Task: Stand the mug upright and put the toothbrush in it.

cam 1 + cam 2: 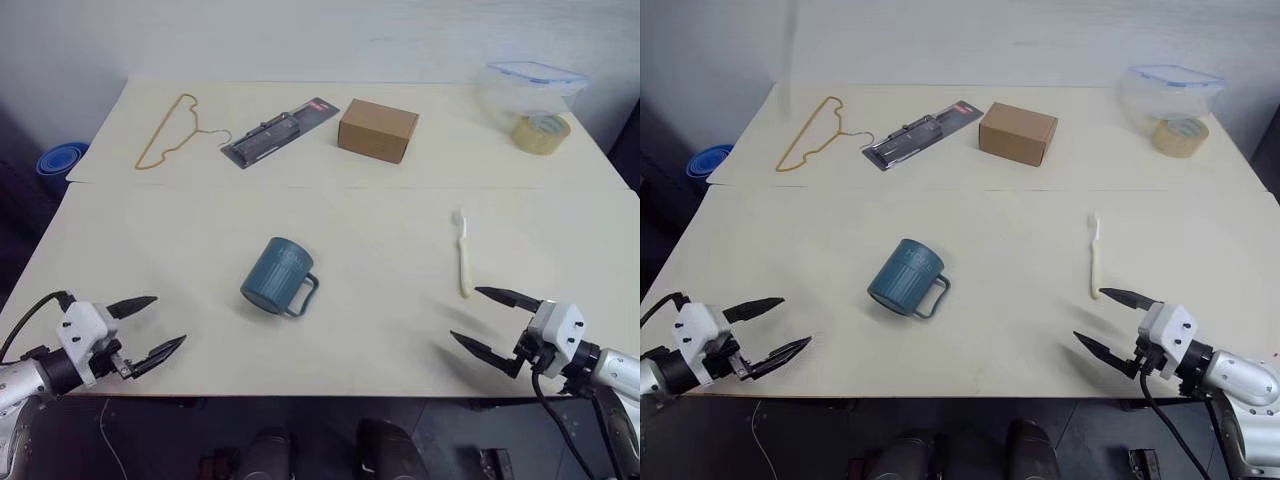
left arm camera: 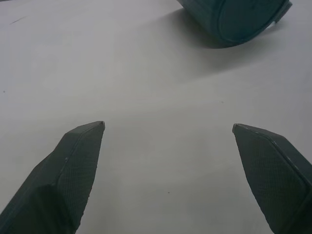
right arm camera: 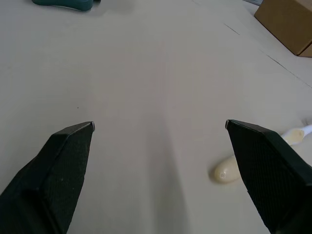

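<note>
On mug (image 1: 904, 277), faint embossed lettering, unreadable.

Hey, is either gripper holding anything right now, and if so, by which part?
Nothing is held. The left gripper and right gripper are both open and empty; the mug and toothbrush lie untouched on the table.
</note>
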Controlling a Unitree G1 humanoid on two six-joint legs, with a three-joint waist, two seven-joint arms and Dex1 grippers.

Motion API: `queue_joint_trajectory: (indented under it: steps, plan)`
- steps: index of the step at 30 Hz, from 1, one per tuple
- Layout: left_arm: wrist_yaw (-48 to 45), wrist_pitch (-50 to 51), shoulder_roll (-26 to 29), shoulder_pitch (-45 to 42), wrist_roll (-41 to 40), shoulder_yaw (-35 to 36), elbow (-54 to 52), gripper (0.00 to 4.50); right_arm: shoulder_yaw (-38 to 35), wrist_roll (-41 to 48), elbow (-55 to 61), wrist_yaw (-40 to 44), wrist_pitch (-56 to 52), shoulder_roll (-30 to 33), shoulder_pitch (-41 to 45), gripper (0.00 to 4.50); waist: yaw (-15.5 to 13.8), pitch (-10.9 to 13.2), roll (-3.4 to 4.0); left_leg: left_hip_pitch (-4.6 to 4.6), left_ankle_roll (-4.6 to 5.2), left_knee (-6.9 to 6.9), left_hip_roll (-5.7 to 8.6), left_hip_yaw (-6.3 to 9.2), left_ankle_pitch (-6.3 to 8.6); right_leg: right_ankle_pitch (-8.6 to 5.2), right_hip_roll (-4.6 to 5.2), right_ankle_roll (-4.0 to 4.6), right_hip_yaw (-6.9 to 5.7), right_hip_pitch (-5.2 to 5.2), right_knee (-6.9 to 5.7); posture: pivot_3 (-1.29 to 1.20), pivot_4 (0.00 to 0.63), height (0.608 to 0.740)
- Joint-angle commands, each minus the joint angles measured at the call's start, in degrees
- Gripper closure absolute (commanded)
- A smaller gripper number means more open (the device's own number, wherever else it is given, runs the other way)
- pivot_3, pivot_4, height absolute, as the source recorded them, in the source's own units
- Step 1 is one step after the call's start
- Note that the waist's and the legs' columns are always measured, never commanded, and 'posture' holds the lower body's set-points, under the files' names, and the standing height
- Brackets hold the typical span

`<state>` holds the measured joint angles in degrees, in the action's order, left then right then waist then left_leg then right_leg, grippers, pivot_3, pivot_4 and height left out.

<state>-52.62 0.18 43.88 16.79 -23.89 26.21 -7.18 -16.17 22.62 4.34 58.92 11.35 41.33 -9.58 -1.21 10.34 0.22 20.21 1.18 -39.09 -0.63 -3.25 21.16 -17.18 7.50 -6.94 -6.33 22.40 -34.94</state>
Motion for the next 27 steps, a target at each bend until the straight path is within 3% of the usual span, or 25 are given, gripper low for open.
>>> queue_joint_trajectory:
  steps: [1, 21, 27]
  plan:
    - [0.66, 0.87, 0.62, 0.83, -0.08, 2.35, -2.45, 0.03, -0.69, 0.41, 0.91, 0.38, 0.20, 0.51, -0.22, 0.00, -0.06, 0.00, 0.00, 0.00, 0.00, 0.00, 0.00, 0.00, 0.00, 0.00, -0.01, 0.00, 0.00, 0.00, 0.01, 0.00, 0.150, 0.740]
    - [0.37, 10.86, 1.06, -0.80, -3.88, 2.25, -11.34, 0.03, -0.77, 0.53, 1.98, 0.95, -0.10, 0.42, -1.06, 0.00, -0.12, 0.00, 0.00, 0.00, 0.01, -0.05, 0.01, -0.01, 0.00, 0.00, -0.02, 0.00, 0.01, -0.01, -0.02, 0.00, 0.150, 0.740]
    - [-1.18, 27.68, 8.25, -6.78, -17.80, 0.67, -22.22, 0.03, -1.27, 3.82, 5.20, 1.91, -3.26, 0.36, -1.61, 0.00, -0.24, 0.00, 0.00, 0.02, 0.01, -0.11, 0.00, 0.04, 0.00, 0.00, 0.00, 0.00, 0.03, -0.03, -0.05, 0.00, 0.150, 0.740]
